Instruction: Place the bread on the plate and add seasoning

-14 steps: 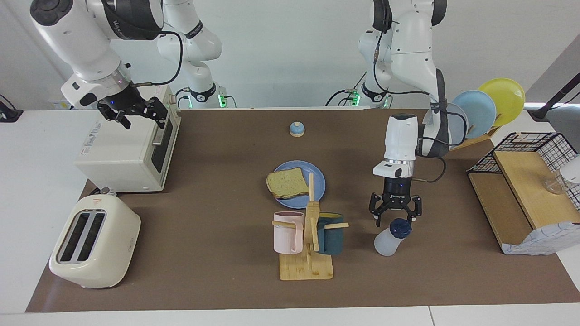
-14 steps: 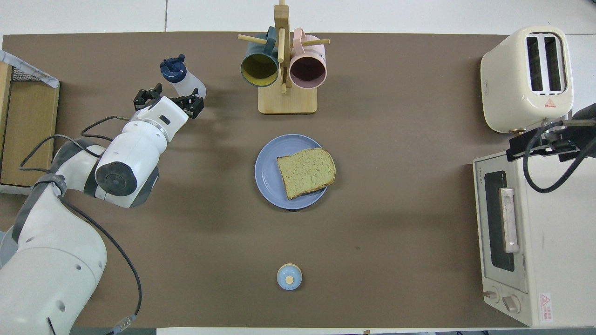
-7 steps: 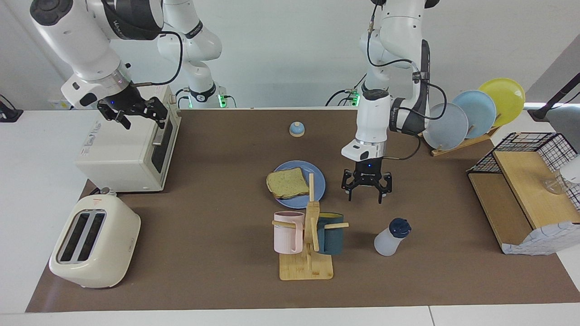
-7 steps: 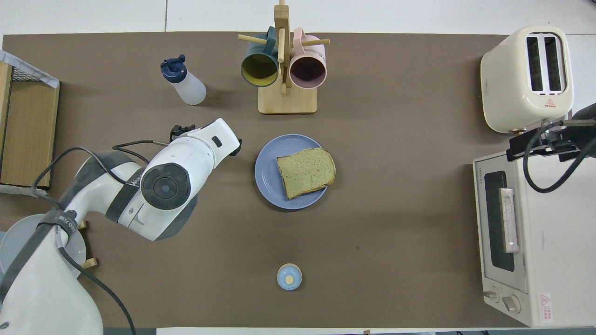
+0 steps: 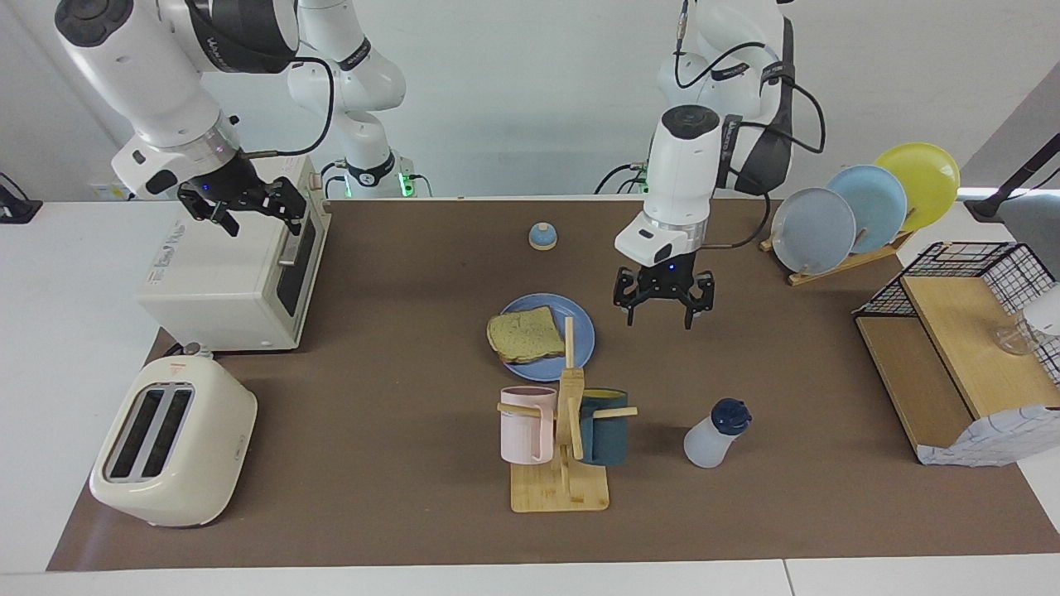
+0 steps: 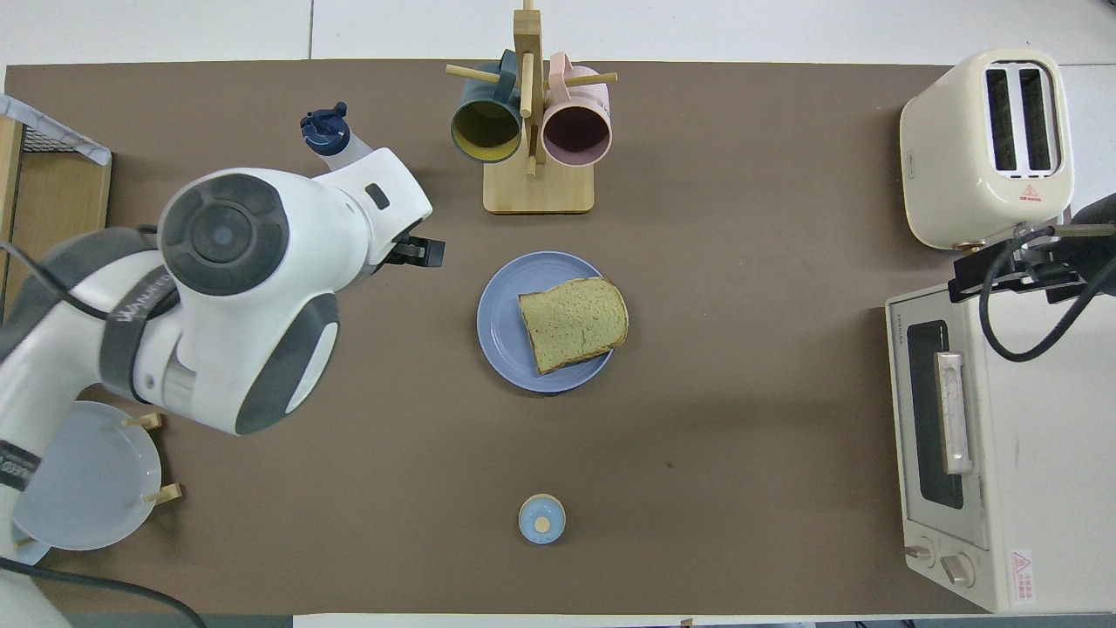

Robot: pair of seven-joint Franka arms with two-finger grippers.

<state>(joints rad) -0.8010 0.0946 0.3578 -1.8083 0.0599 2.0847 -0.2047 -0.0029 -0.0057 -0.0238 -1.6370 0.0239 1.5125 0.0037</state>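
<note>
The bread (image 5: 525,334) (image 6: 574,323) lies flat on the periwinkle-blue plate (image 5: 582,324) (image 6: 504,336) at mid-table. The seasoning (image 5: 712,434), a whitish bottle with a navy cap (image 6: 324,131), stands alone on the mat, farther from the robots than the plate and beside the mug rack. My left gripper (image 5: 660,317) hangs open and empty over the mat beside the plate, toward the left arm's end. In the overhead view the arm covers most of the bottle, and one of the left gripper's fingers (image 6: 423,253) shows. My right gripper (image 5: 258,222) (image 6: 998,272) waits open over the toaster oven.
A wooden mug rack (image 5: 560,484) holds a pink and a teal mug, farther out than the plate. A small bell (image 5: 542,237) sits nearer the robots. The toaster oven (image 5: 224,281) and toaster (image 5: 170,443) stand at the right arm's end. A plate rack (image 5: 861,207) and wooden shelf (image 5: 952,356) stand at the left arm's end.
My left gripper has lifted away from the seasoning bottle and swung back toward the plate, empty. The bottle stays where it stood. The right arm has not moved.
</note>
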